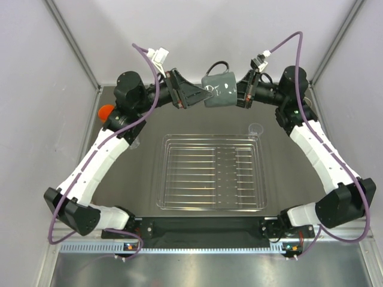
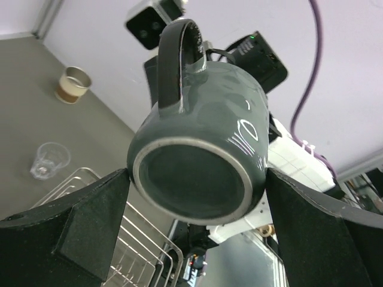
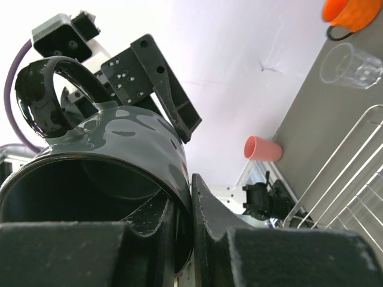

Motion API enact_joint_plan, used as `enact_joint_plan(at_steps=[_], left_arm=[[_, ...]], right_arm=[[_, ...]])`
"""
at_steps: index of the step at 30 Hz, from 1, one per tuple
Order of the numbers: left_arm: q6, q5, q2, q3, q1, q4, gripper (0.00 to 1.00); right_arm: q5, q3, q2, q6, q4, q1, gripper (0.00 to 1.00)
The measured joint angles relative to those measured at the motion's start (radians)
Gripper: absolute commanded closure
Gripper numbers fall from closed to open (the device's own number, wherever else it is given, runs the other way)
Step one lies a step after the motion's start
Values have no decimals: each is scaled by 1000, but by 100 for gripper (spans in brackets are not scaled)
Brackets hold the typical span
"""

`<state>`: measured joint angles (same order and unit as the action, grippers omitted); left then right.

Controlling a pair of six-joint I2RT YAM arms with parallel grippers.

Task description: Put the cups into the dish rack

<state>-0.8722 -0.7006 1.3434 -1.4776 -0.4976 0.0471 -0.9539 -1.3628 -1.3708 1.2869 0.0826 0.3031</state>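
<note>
1. Along the near edge, a black bar (image 1: 203, 227) carries both arm bases. A pale perforated strip (image 1: 197, 246) runs just in front of it.
2. The table (image 1: 134, 191) is dull grey-brown metal with a soft sheen.
3. The dish rack (image 1: 160, 173) lies flat in the middle of the table with nothing on its bars.
4. A clear cup (image 1: 255, 128) stands on the table just beyond the rack's far right corner. In the left wrist view, a cream cup (image 2: 75, 85) stands farther off, close to the wall.
5. At the far left an orange cup (image 1: 106, 110) sits by the left arm, and a second clear cup (image 3: 350, 66) is just beside it. A pink cup (image 3: 262, 148) stands by the wall outside the rack.
6. Above the far middle, held in the air off the table, is the dark grey cup (image 1: 220, 91), tipped on its side with its handle (image 2: 173, 60) up.
7. The right gripper (image 3: 182, 215) pinches the cup's wall at the rim, with one finger inside and one outside.
8. The left gripper (image 2: 197, 179) is spread wide, with a finger on each side of the cup's base. I cannot tell whether they press it.
9. Pale, plain walls (image 1: 197, 30) close in the far side and both flanks, with metal posts (image 1: 73, 42) in the corners.
</note>
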Motion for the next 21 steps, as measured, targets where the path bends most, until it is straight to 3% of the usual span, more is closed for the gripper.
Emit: enact_joint_plan(at_steps=[8,21], left_arm=[[67,65,-77,28,61,-111,2],[-106,-97,-11,77,96,130,1]], right_arm=[[64,2,21,-15,-38,-83,100],[32,12,-1,42,21,-23,100]])
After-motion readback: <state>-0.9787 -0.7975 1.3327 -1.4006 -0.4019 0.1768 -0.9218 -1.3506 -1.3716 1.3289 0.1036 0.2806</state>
